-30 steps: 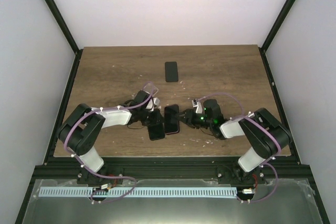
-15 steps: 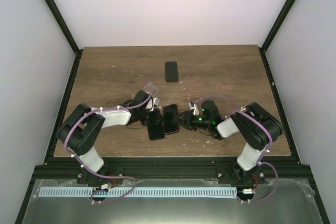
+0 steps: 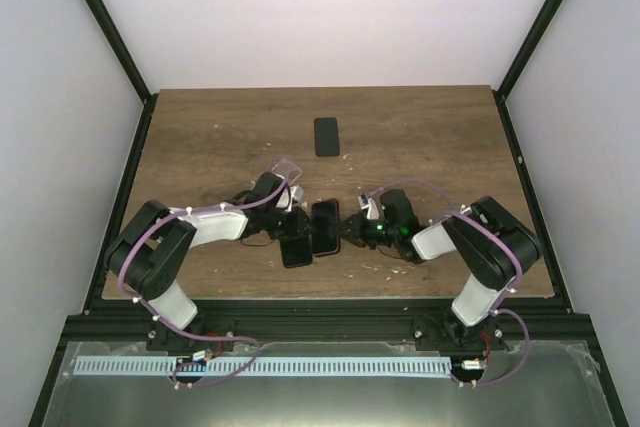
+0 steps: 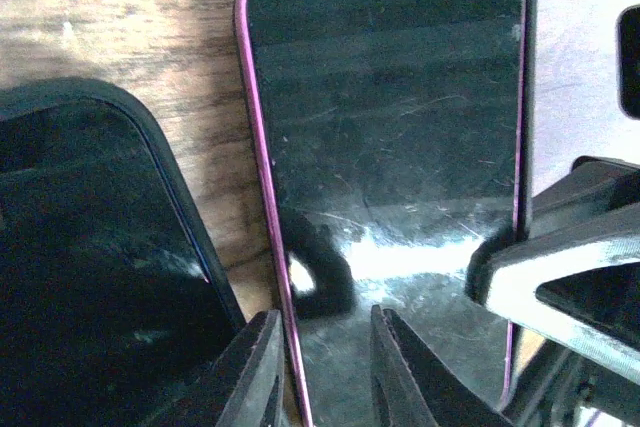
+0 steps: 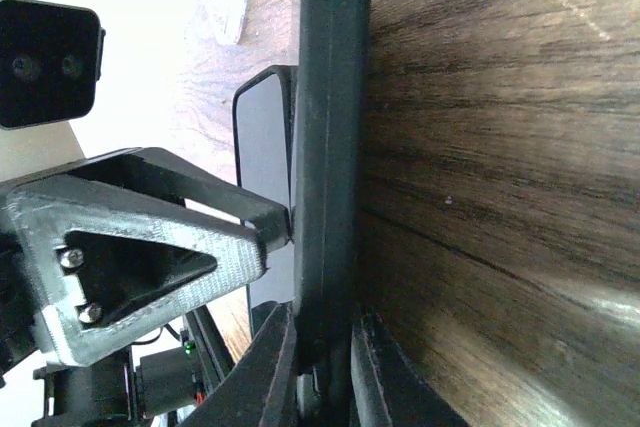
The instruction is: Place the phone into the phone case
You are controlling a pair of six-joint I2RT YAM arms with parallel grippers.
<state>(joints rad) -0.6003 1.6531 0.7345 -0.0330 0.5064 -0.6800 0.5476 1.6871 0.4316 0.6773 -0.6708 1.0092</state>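
Nearest the arms' bases, the phone case (image 3: pixel 296 249) lies flat on the wooden table (image 3: pixel 200 137), just beside the phone's left long side and set a little nearer than the phone. Whether the two touch cannot be told. The phone (image 4: pixel 385 137), dark-screened with a purple rim, lies face up outside the case, in the middle of the table between the two arms. The left gripper (image 4: pixel 328 352) comes at the phone from its left. Its jaws stand slightly apart and straddle the purple left rim about midway along the phone's side, one finger (image 4: pixel 262 372) on the case side of that rim and the other over the glass, with bare screen showing between rim and finger, so nothing is pinched. The right gripper (image 5: pixel 322 372) reaches the phone from its right. Its jaws are closed on the phone's right edge, the thin dark body clamped between the two fingers and seen edge-on in the right wrist view, with the wood grain close behind it. Well beyond the phone, toward the far side of the table and roughly in line with it, a small dark slab (image 3: pixel 326 136) lies alone, well apart from both grippers.
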